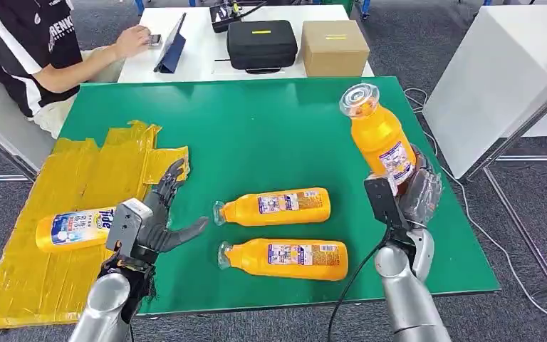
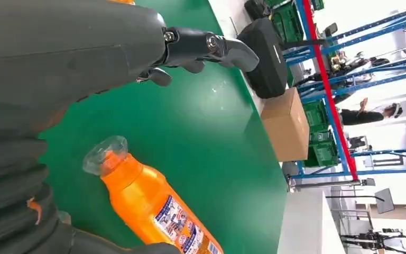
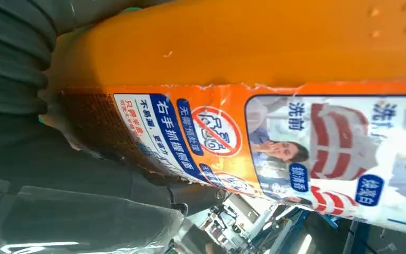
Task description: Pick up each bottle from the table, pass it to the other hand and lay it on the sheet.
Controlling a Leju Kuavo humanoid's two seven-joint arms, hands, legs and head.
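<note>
Nearest, at 6 o'clock: two bottles flat on green table (image 1: 271,121), long axes running 3–9, caps toward 9 – front bottle (image 1: 285,258), mid bottle (image 1: 274,206) just behind it. Left hand (image 1: 158,217) at 8, fingers spread apart, empty, over table edge beside yellow sheet (image 1: 57,214). Sheet bottle (image 1: 71,229) lies flat on the sheet, just left of that hand. Right hand (image 1: 417,196) at 4, fingers clamped round base of held bottle (image 1: 379,135); held bottle near upright, cap tilted toward 11, off the table. Far, 12: black case (image 1: 261,44), box (image 1: 335,47). Person (image 1: 35,50) at 10.
</note>
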